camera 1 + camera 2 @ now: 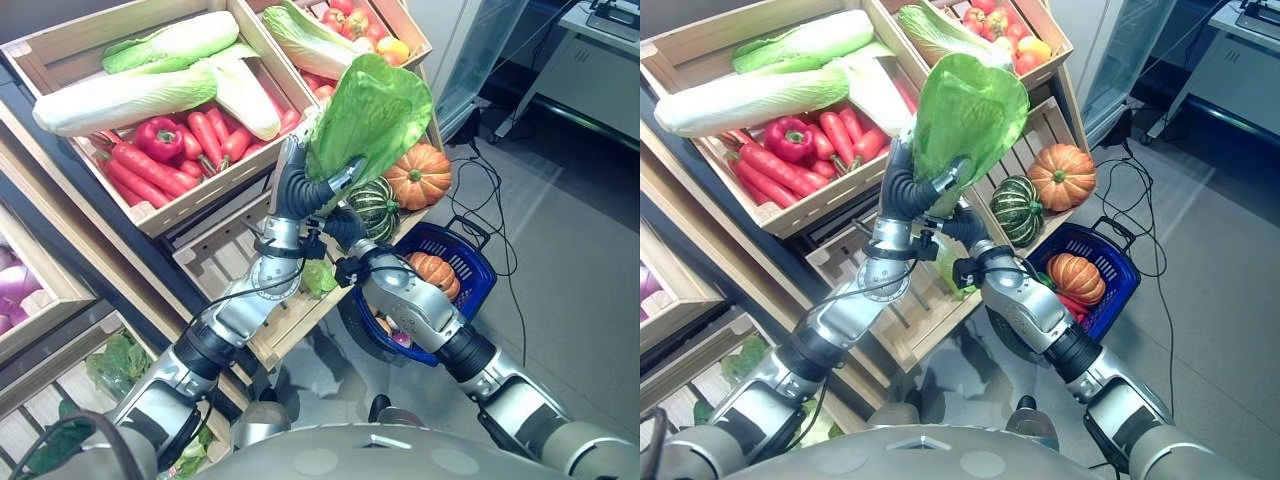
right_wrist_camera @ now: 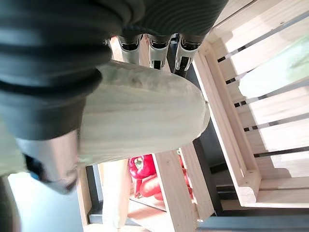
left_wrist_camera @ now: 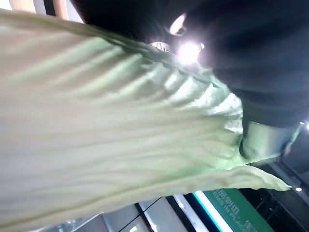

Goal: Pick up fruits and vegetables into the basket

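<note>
A big green lettuce stands upright in the air in front of the wooden crates. My left hand is curled round its lower part, with the thumb across the leaf. Just below it, my right hand grips the pale stem between its fingers and thumb. The leaf's ribbed surface lies close against my left wrist. The blue basket stands on the floor lower right of the hands and holds a small orange pumpkin and some red pieces.
Tilted crates behind hold long cabbages, red peppers, tomatoes, an orange pumpkin and a green striped squash. A slatted crate sits under the hands. Open grey floor lies to the right.
</note>
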You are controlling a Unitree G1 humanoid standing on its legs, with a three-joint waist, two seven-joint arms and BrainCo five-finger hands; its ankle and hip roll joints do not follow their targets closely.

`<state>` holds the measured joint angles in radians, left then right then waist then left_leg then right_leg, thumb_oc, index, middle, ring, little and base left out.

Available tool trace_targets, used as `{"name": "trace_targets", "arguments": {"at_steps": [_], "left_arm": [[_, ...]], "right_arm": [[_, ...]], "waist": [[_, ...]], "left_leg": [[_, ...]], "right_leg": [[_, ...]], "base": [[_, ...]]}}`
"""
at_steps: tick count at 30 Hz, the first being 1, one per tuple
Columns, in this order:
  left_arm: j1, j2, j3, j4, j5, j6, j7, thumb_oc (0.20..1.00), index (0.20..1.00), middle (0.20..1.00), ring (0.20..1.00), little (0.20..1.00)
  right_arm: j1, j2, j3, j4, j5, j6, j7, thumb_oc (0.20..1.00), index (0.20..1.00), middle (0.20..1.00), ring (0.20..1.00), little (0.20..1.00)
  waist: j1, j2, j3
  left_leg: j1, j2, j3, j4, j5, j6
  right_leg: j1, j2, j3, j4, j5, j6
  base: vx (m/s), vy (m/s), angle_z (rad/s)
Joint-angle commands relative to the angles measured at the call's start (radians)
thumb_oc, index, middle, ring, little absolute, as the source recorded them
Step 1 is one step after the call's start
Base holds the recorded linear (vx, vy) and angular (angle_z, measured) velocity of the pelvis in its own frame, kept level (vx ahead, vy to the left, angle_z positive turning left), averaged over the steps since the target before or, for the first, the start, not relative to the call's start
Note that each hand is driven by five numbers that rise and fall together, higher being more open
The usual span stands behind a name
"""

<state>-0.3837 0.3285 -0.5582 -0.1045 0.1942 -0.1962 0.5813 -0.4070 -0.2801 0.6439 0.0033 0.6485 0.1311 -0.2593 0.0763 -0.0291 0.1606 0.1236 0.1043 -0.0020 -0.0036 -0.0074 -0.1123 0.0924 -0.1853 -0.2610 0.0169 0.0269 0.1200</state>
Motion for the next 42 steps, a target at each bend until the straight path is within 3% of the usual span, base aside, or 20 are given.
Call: {"name": "trace_targets", "arguments": {"at_steps": [1, 5, 11, 15, 24, 27, 33, 36, 38, 42], "left_arm": [[-0.017, 0.009, -0.099, -0.025, -0.008, -0.001, -0.029, 1.0, 1.0, 1.0, 1.0, 1.0], [0.026, 0.031, -0.085, 0.017, -0.007, -0.006, -0.029, 1.0, 1.0, 1.0, 1.0, 1.0], [0.129, 0.046, -0.026, 0.079, -0.118, -0.004, -0.027, 1.0, 1.0, 1.0, 1.0, 1.0], [0.199, 0.053, 0.024, 0.12, -0.162, -0.054, 0.006, 1.0, 1.0, 1.0, 1.0, 1.0], [0.313, 0.087, 0.169, 0.19, -0.109, -0.148, 0.113, 1.0, 1.0, 1.0, 1.0, 1.0], [0.367, 0.115, 0.24, 0.211, -0.084, -0.176, 0.081, 1.0, 1.0, 1.0, 1.0, 1.0], [0.476, 0.187, 0.347, 0.23, -0.067, -0.217, -0.122, 1.0, 1.0, 1.0, 1.0, 1.0], [0.506, 0.214, 0.354, 0.243, -0.085, -0.227, -0.205, 1.0, 1.0, 1.0, 1.0, 1.0], [0.509, 0.236, 0.347, 0.243, -0.129, -0.251, -0.239, 1.0, 1.0, 1.0, 1.0, 1.0], [0.489, 0.246, 0.326, 0.247, -0.129, -0.277, -0.22, 1.0, 1.0, 1.0, 1.0, 1.0]], "right_arm": [[-0.168, 0.075, -0.025, -0.167, 0.019, -0.067, 0.042, 0.2, 0.2, 0.2, 0.2, 0.2], [-0.167, 0.058, -0.051, -0.18, 0.041, -0.062, 0.061, 0.2, 0.2, 0.2, 0.2, 0.2], [-0.132, 0.022, -0.102, -0.215, 0.042, -0.062, 0.059, 0.2, 0.2, 0.2, 0.2, 0.2], [-0.103, 0.004, -0.139, -0.221, 0.03, -0.088, 0.055, 0.2, 0.2, 0.2, 0.2, 0.2], [-0.014, -0.062, -0.24, -0.217, -0.045, -0.136, 0.052, 0.2, 0.2, 0.2, 0.2, 0.2], [0.05, -0.107, -0.307, -0.225, -0.04, -0.152, 0.062, 0.2, 0.2, 0.2, 0.2, 0.2], [0.213, -0.18, -0.467, -0.217, -0.076, -0.237, 0.098, 0.2, 0.2, 0.2, 0.2, 0.2], [0.254, -0.22, -0.537, -0.182, -0.099, -0.255, 0.095, 0.2, 0.2, 0.2, 0.2, 0.2], [0.251, -0.255, -0.589, -0.104, -0.119, -0.276, 0.08, 0.2, 0.2, 0.2, 0.2, 0.2], [0.229, -0.278, -0.632, 0.016, -0.114, -0.285, 0.047, 0.2, 0.2, 0.2, 0.2, 0.2]], "waist": [[0.01, -0.037, -0.01], [0.015, -0.035, -0.007], [0.024, -0.036, -0.005], [0.032, -0.039, 0.0], [0.04, -0.041, 0.007], [0.035, -0.039, 0.009], [0.012, -0.02, 0.047], [-0.004, 0.003, 0.078], [-0.02, 0.032, 0.133], [-0.036, 0.062, 0.201]], "left_leg": [[-0.005, -0.008, 0.069, 0.049, -0.133, 0.058], [-0.004, -0.005, 0.07, 0.053, -0.134, 0.057], [-0.006, -0.001, 0.067, 0.061, -0.134, 0.058], [-0.01, 0.005, 0.066, 0.067, -0.132, 0.056], [-0.011, 0.014, 0.068, 0.066, -0.125, 0.053], [-0.015, 0.018, 0.074, 0.068, -0.121, 0.053], [-0.052, 0.028, 0.085, 0.09, -0.116, 0.053], [-0.094, 0.033, 0.087, 0.104, -0.105, 0.05], [-0.155, 0.038, 0.087, 0.122, -0.088, 0.045], [-0.225, 0.042, 0.087, 0.148, -0.069, 0.039]], "right_leg": [[0.014, -0.111, 0.021, 0.04, -0.034, 0.081], [0.015, -0.109, 0.018, 0.044, -0.038, 0.079], [0.018, -0.098, 0.022, 0.05, -0.049, 0.073], [0.02, -0.093, 0.02, 0.051, -0.051, 0.07], [0.022, -0.089, 0.014, 0.054, -0.054, 0.065], [0.015, -0.087, 0.018, 0.062, -0.059, 0.063], [-0.04, -0.085, 0.029, 0.11, -0.08, 0.06], [-0.096, -0.081, 0.036, 0.149, -0.095, 0.054], [-0.166, -0.075, 0.038, 0.192, -0.107, 0.042], [-0.24, -0.066, 0.044, 0.244, -0.122, 0.022]], "base": [[0.0, 0.0, 0.0], [0.0, -0.007, 0.01], [0.01, -0.036, 0.03], [-0.01, -0.048, 0.0], [0.0, -0.023, 0.01], [-0.01, -0.01, 0.0], [-0.08, -0.036, 0.0], [-0.18, -0.008, -0.04], [-0.31, 0.0, 0.03], [-0.26, -0.03, -0.01]]}}
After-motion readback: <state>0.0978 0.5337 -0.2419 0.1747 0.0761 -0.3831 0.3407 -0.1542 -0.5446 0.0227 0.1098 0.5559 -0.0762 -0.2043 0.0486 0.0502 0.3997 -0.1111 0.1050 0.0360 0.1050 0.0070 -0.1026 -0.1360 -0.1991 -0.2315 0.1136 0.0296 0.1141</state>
